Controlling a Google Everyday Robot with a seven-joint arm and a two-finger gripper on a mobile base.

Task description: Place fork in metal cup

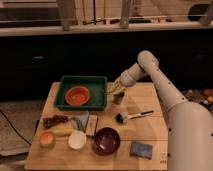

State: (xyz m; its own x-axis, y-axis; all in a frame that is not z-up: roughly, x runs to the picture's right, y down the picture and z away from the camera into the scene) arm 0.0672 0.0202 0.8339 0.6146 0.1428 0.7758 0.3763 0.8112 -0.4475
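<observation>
In the camera view the end effector [118, 90] pinches the fork [114, 86] just over the metal cup [118, 98], which stands right below it on the surface [150, 131], so the placing step seems in hand; the next move needs a straight lowering, then release.

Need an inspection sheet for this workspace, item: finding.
Surface: wooden table, crowded.
Job's things: metal cup upright, right of the green tray; fork pale, at the gripper just above the cup, whether it is in the cup cannot be told.
Clutter: green tray holding an orange bowl; brush; maroon bowl; white bowl; blue sponge; fruit.
Grippers: gripper over the cup.
Cables: dark cable on the floor, left.
Surroundings: dark counter behind.
</observation>
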